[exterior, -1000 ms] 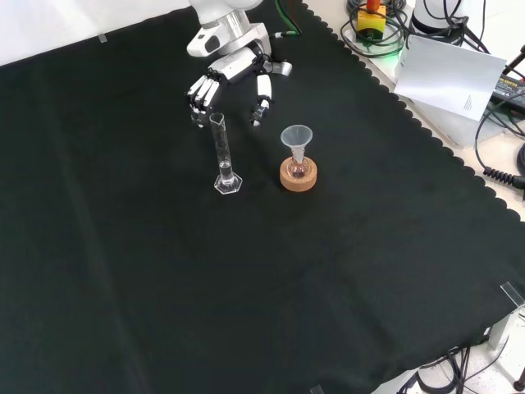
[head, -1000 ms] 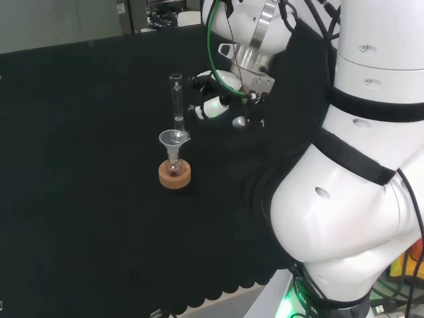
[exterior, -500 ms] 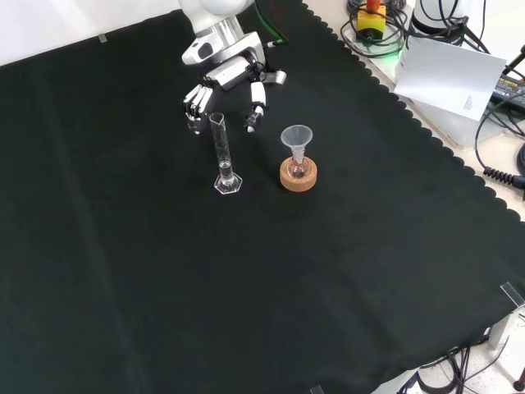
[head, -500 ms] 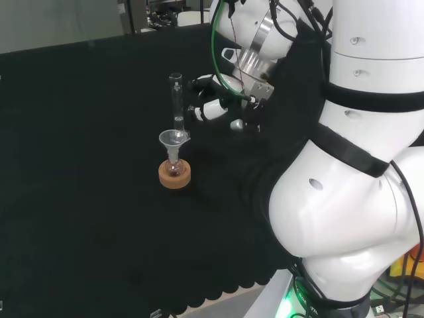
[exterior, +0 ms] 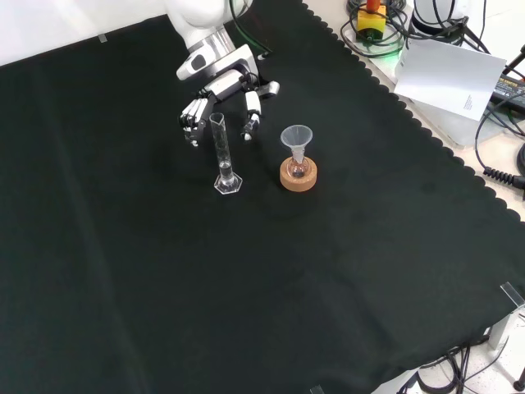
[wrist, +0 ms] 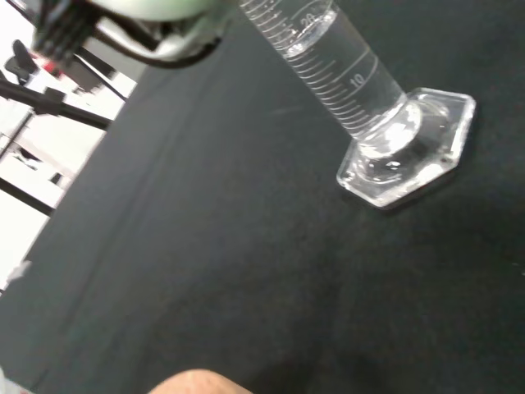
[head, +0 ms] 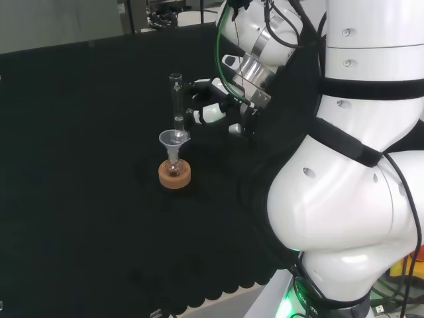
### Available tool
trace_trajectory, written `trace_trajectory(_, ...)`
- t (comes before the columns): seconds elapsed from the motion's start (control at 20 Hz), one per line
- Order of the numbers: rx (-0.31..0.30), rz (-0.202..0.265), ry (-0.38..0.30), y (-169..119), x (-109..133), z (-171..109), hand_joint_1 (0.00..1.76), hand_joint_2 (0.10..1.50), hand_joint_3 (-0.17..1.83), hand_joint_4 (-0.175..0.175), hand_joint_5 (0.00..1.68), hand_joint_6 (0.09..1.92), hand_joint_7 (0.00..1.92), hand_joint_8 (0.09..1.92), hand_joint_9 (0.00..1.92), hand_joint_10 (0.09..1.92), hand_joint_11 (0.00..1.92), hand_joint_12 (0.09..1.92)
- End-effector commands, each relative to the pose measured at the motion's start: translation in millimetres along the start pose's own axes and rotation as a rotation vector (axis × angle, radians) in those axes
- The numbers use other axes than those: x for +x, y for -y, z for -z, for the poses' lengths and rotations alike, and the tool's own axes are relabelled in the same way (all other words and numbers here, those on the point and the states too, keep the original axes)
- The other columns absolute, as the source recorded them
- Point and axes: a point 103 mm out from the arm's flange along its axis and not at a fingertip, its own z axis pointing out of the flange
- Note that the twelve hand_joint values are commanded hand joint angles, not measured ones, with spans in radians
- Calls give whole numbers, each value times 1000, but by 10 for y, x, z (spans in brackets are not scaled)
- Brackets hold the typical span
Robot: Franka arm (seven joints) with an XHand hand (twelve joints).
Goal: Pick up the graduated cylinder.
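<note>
A clear glass graduated cylinder (exterior: pixel 221 152) stands upright on its hexagonal foot on the black cloth; in the head view the cylinder (head: pixel 176 99) rises just behind the funnel. The hand (exterior: pixel 217 90) hangs close behind the cylinder's upper part, fingers spread to either side of it and open, not touching it. In the head view the hand (head: pixel 215 109) is just right of the cylinder. The wrist view has the cylinder's marked tube and foot (wrist: pixel 406 148) close up, with a blurred part of the hand (wrist: pixel 139 16) above.
A small flask with a clear funnel (exterior: pixel 296 139) sits on a cork ring (exterior: pixel 298 175) right of the cylinder in the front view. Papers and cables (exterior: pixel 455 74) lie beyond the cloth's scalloped edge at the front view's right.
The hand has come lower and closer to the cylinder, its fingers now flanking the tube's top. The cylinder and flask have stayed put.
</note>
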Motion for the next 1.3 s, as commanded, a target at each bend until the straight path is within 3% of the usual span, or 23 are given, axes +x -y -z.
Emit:
trace_trajectory(0.05,-41,47,-81,-83,36,-34,960,587,617,-69,530,87,316,689,536,616,204,1349)
trace_trajectory(0.7,-43,131,-233,-160,109,-96,1046,554,685,-72,594,140,485,675,681,560,351,1293)
trace_trajectory(1.05,-34,168,-315,-185,109,-123,1162,535,743,-60,562,617,550,654,803,463,522,1213)
trace_trajectory(1.3,-23,191,-333,-213,149,-158,1180,541,752,-57,564,698,553,656,816,452,568,1190)
